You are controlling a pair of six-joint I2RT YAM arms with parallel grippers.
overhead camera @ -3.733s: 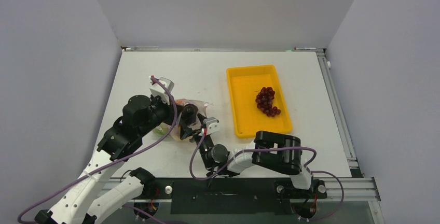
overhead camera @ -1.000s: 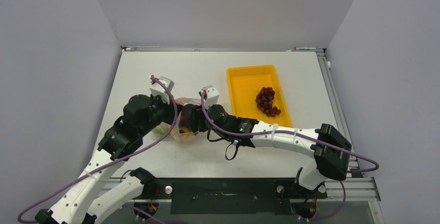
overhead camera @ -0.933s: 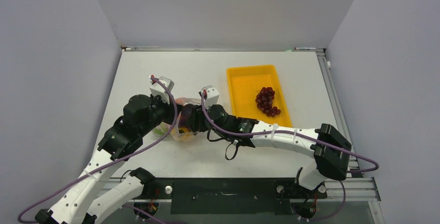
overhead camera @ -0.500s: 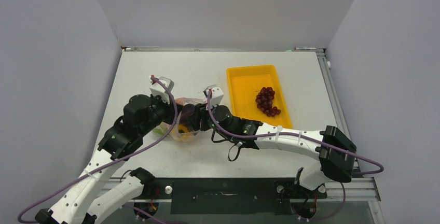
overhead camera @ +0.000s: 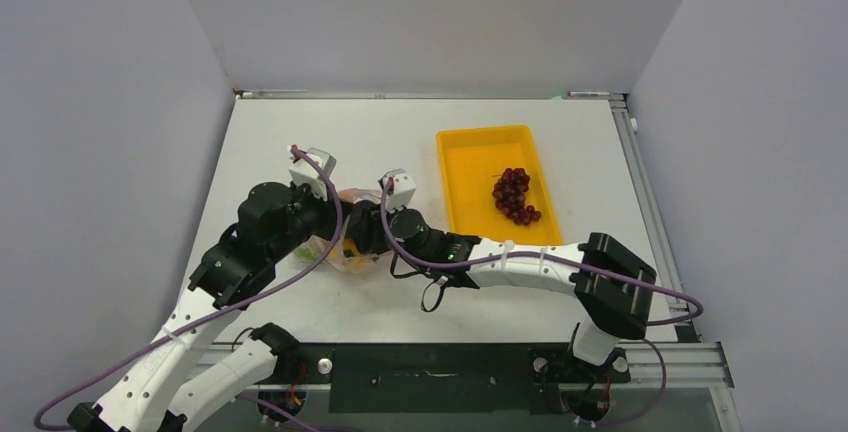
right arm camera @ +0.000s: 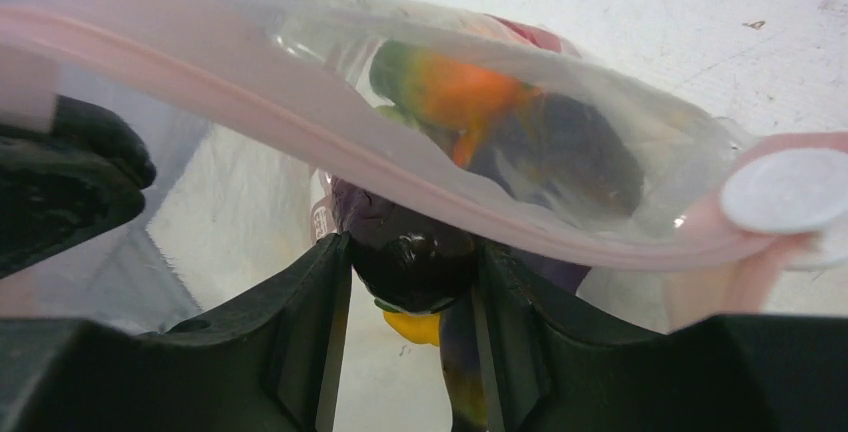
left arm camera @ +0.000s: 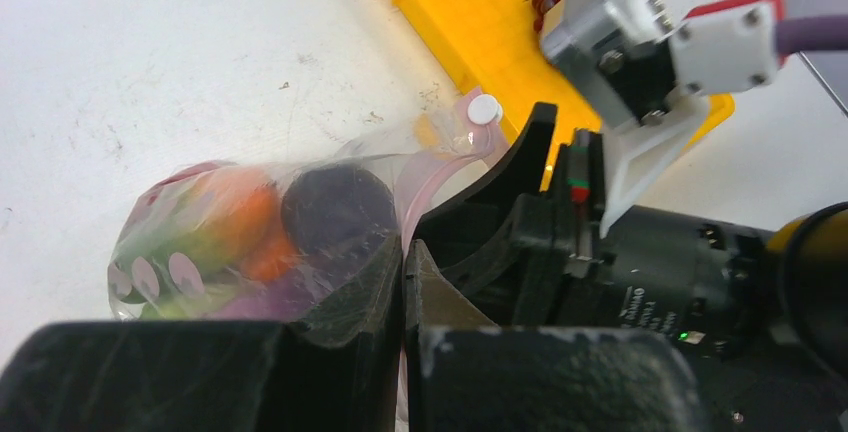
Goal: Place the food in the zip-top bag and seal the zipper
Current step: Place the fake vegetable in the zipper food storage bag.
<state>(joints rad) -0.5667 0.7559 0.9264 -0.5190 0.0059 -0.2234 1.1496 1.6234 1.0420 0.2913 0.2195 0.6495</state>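
Observation:
The zip-top bag (left arm camera: 230, 242) lies left of the tray, clear with pink dots, and holds an orange pepper (right arm camera: 465, 92) and a dark eggplant (right arm camera: 570, 152). My left gripper (left arm camera: 402, 252) is shut on the bag's edge, with the pink zipper (right arm camera: 300, 102) strip pinched between its jaws. The white slider (left arm camera: 485, 109) sits at the strip's end. My right gripper (right arm camera: 410, 262) is shut on a dark purple eggplant (right arm camera: 415, 252) at the bag's mouth, just under the zipper. A yellow piece (right arm camera: 412, 327) shows below it. In the top view both grippers meet at the bag (overhead camera: 345, 252).
The yellow tray (overhead camera: 450, 202) stands right of the bag with a bunch of purple-red grapes (overhead camera: 515, 196) in it. The right arm stretches across the table's front from its base to the bag. White table surface lies around the bag.
The right arm has reached from the table's front up to the bag's mouth, and over the last second has edged slightly left. The left arm has held still.

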